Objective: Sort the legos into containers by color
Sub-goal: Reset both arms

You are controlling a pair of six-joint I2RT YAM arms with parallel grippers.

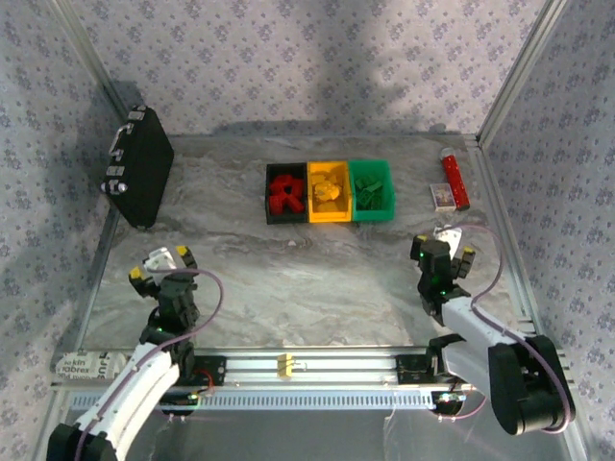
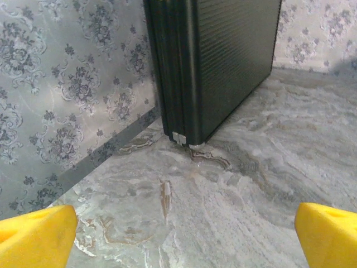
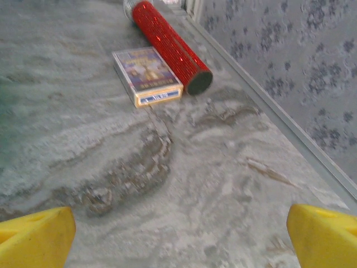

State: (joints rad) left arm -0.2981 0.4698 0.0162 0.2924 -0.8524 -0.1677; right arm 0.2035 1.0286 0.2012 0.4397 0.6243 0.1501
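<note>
Three containers stand side by side at the back middle of the table. The black bin [image 1: 270,194] holds red legos [image 1: 285,193], the yellow bin [image 1: 329,216] holds yellow legos [image 1: 328,189], and the green bin [image 1: 372,214] holds green legos [image 1: 371,193]. My left gripper [image 1: 162,263] hangs open at the near left, far from the bins, with nothing between its yellow fingertips [image 2: 36,234]. At the near right my right gripper [image 1: 443,244] is open too, its yellow fingertips [image 3: 323,234] wide apart over bare table.
A large black briefcase [image 1: 139,165] leans against the left wall, just ahead of the left gripper. A long red tube [image 3: 170,44] and a small card box [image 3: 146,75] lie at the back right by the wall rail [image 1: 502,211]. A pale clip [image 1: 285,364] sits on the near rail.
</note>
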